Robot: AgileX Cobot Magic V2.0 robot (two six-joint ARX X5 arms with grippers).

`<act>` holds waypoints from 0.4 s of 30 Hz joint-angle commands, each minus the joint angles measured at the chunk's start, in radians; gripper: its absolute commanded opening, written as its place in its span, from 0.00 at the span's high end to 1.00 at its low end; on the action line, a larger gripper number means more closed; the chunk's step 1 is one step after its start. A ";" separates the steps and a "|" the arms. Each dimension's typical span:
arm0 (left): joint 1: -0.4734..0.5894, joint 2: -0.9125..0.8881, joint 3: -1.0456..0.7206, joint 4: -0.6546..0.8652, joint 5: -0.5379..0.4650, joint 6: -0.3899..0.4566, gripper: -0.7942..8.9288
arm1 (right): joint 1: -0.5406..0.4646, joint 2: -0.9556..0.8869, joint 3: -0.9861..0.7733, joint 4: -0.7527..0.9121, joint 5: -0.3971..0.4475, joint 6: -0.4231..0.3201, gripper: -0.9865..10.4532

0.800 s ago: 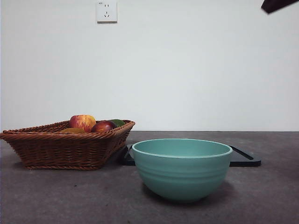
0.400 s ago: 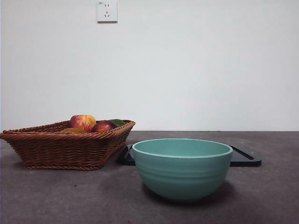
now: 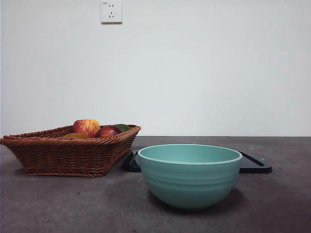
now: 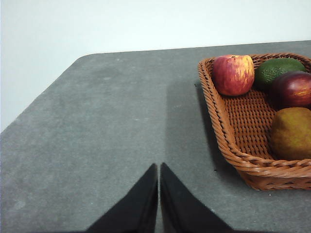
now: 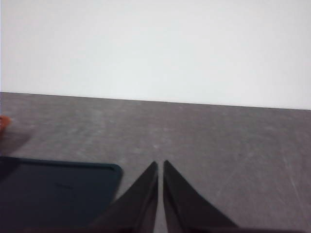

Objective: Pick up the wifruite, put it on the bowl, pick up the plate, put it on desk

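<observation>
i saw both the left gripper point(image 4: 159, 167) and right gripper point(image 5: 160, 165) pinched closed, empty; the wifruite point(image 4: 291, 133) sat in the basket point(image 4: 228, 141) at three o'clock, with the black tray point(image 5: 53, 191) visible from the front and the right wrist.

No legible text, label, brand or number anywhere; only tiny, unreadable marks at one corner of the white wall socket point(image 3: 111, 11).
</observation>
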 commanded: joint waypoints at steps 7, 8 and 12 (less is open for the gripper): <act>0.002 -0.002 -0.020 -0.006 -0.005 -0.010 0.91 | -0.002 -0.106 -0.122 0.029 0.029 -0.007 0.90; 0.002 -0.002 -0.020 -0.006 -0.005 -0.010 0.91 | -0.002 -0.113 -0.130 0.029 0.029 -0.007 0.90; 0.002 -0.002 -0.020 -0.006 -0.005 -0.010 0.91 | -0.002 -0.132 -0.162 0.033 0.029 -0.003 0.90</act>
